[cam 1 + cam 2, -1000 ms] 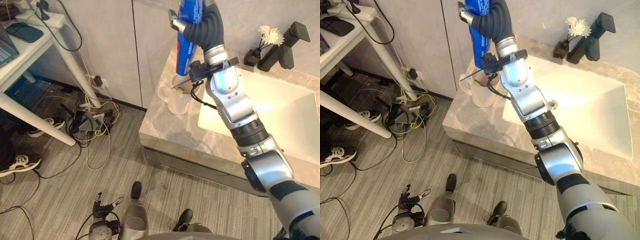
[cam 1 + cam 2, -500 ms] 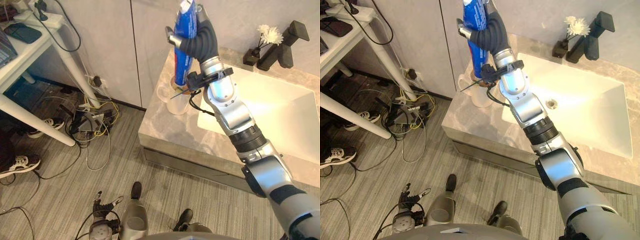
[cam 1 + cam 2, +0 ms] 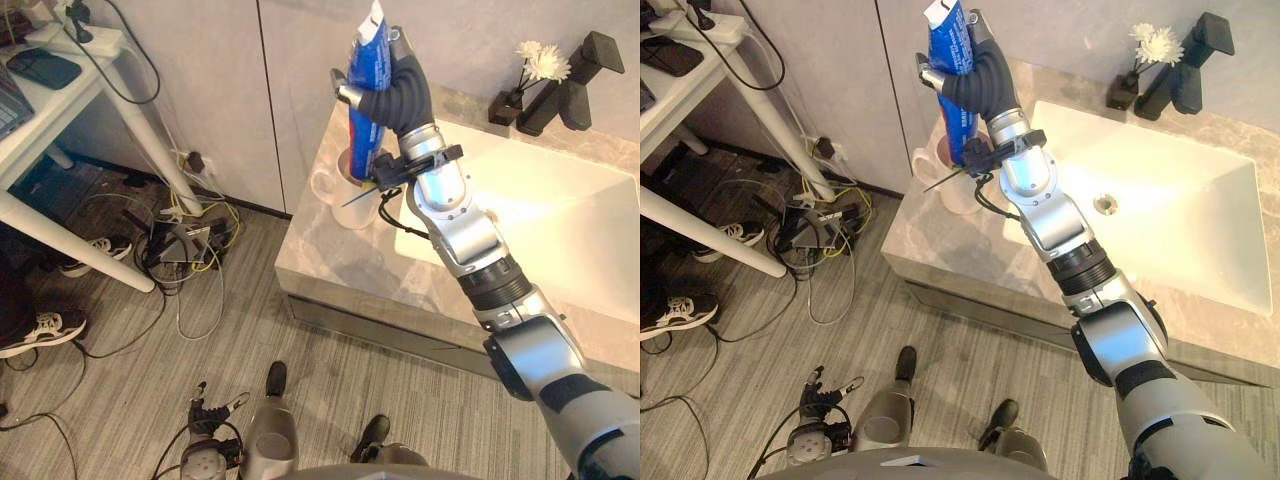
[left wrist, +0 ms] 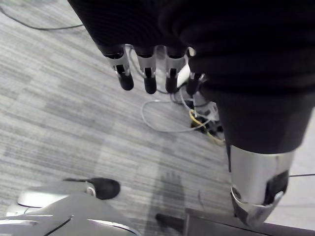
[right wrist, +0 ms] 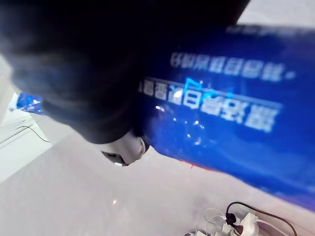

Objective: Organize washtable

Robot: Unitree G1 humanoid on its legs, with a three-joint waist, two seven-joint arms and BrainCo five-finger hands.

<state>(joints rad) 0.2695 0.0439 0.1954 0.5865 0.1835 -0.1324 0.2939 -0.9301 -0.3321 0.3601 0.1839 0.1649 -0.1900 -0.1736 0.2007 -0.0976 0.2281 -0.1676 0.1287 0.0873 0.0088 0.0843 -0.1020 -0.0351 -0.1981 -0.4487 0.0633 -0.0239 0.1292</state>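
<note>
My right hand point(image 3: 402, 88) is shut on a blue toothpaste tube point(image 3: 366, 80), held upright over the washtable's left corner. The tube's lower end reaches into the mouth of a white mug point(image 3: 334, 196) standing on the grey stone counter point(image 3: 340, 270). In the right wrist view the blue tube point(image 5: 221, 108) lies right against the hand's dark cover. My left hand point(image 4: 145, 69) hangs by my side over the grey floor, fingers straight and holding nothing.
A white sink basin point(image 3: 560, 220) lies right of the mug, with a black faucet point(image 3: 575, 85) and a small vase of white flowers point(image 3: 528, 68) behind it. A white desk point(image 3: 60, 110) stands at the left, with tangled cables point(image 3: 185, 245) and shoes point(image 3: 40, 330) on the floor.
My right hand has come down with the tube, bringing its lower end from above the mug into the mug's mouth. The left hand has stayed put.
</note>
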